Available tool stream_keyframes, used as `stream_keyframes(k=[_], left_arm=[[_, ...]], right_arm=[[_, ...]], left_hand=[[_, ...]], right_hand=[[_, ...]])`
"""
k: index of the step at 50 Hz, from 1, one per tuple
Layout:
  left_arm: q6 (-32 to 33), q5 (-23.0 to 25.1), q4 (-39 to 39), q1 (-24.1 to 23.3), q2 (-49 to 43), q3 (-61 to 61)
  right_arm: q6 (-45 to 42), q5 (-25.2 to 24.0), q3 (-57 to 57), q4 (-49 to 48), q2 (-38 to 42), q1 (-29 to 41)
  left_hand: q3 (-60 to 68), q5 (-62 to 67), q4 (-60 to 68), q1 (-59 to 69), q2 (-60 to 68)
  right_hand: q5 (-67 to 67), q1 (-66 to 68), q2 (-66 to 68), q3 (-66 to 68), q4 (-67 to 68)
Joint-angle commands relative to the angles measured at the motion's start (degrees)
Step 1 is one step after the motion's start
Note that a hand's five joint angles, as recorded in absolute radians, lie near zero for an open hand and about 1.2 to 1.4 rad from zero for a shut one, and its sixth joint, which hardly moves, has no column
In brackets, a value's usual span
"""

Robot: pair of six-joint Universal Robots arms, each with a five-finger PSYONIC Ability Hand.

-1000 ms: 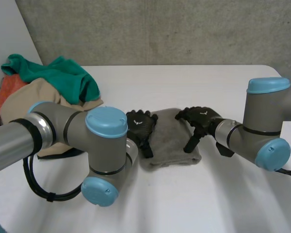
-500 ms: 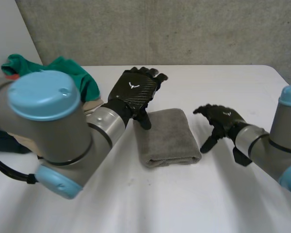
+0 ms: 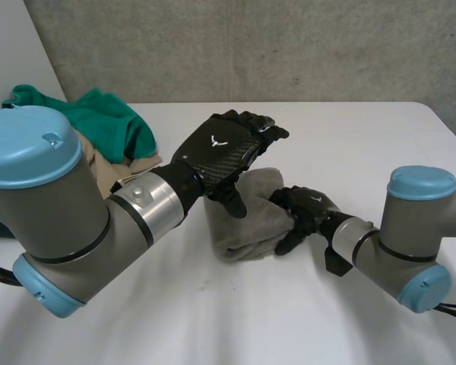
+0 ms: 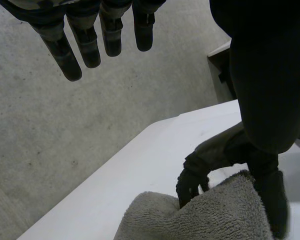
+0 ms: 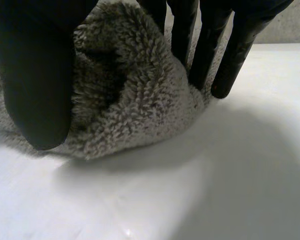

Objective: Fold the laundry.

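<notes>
A folded grey towel (image 3: 239, 224) lies in the middle of the white table (image 3: 357, 144). My left hand (image 3: 220, 152) hovers above the towel's far left part, fingers (image 4: 85, 45) straight and spread, holding nothing. My right hand (image 3: 304, 209) is at the towel's right edge. In the right wrist view the towel (image 5: 135, 100) bunches up between the thumb (image 5: 35, 80) and the fingers (image 5: 225, 45), which curl round it. The left wrist view shows the right hand (image 4: 210, 155) hooked over the towel's (image 4: 190, 220) edge.
A heap of laundry sits at the table's far left, with a green cloth (image 3: 99, 122) on top of a beige one (image 3: 133, 163). A concrete wall (image 3: 289, 46) rises behind the table's far edge.
My left hand lifted off the towel and now hangs above it. My right hand drew away to the right, then came back and closed on the towel's right edge, bunching it.
</notes>
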Motion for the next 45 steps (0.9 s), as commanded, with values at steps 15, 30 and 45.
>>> stream_keyframes(k=[15,30,45], left_arm=[[0.0,0.1,0.2,0.1,-0.1,0.0],[0.0,0.1,0.4,0.2,-1.0,0.1],[0.0,0.2,0.4,0.8,-3.1,0.5]], right_arm=[[2.6,16.3,-27.7,2.8,11.2,-5.8],[-12.0,21.9,-67.6,11.8,33.8,-17.6],[-20.8,25.0,-73.5,11.4,36.3,-24.8]], left_hand=[[-0.3,-1.0,0.1,0.6,0.1],[-0.2,-0.9,0.3,0.8,0.2],[0.0,-0.7,0.5,1.0,0.4]], right_hand=[[51.8,54.4,50.2,50.2,50.4],[51.8,54.4,50.2,50.2,50.4],[51.8,54.4,50.2,50.2,50.4]])
